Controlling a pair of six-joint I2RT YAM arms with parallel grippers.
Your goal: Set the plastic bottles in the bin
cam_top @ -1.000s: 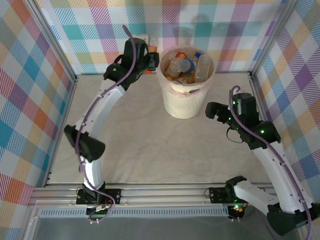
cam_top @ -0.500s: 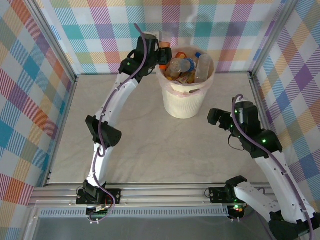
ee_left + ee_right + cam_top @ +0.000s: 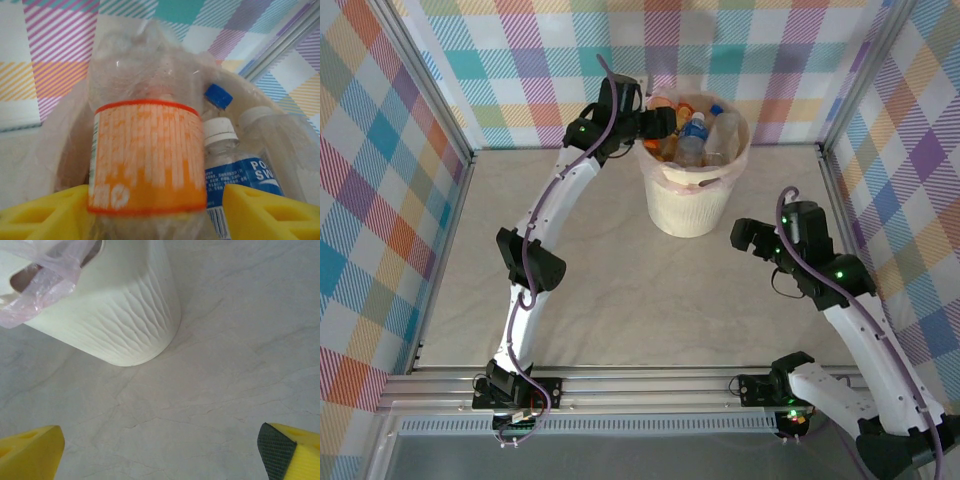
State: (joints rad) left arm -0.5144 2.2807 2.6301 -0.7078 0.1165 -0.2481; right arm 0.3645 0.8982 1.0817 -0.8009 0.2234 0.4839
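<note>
We see the left arm stretched far back, the left end effector (image 3: pixel 658 122) now over the rim of the bin (image 3: pixel 685 210), having come from beside it. Its fingers have parted, releasing the orange-labelled bottle (image 3: pixel 147 165) between them above the other plastic bottles (image 3: pixel 705 135). The right end effector (image 3: pixel 748 238) hovers released over the bench (image 3: pixel 600 290), barely shifted.

The bin (image 3: pixel 685 205) stands toward 12 o'clock on the table (image 3: pixel 620 290), close before the checked back wall (image 3: pixel 520 60). Plastic bottles (image 3: pixel 694 135) pack its mouth up to the rim. The left gripper (image 3: pixel 660 122) blocks the rim at 10 o'clock. Around the bin's foot, from 3 through 6 to 9 o'clock, the table is free, except for the right gripper (image 3: pixel 745 238) at 4 o'clock.
</note>
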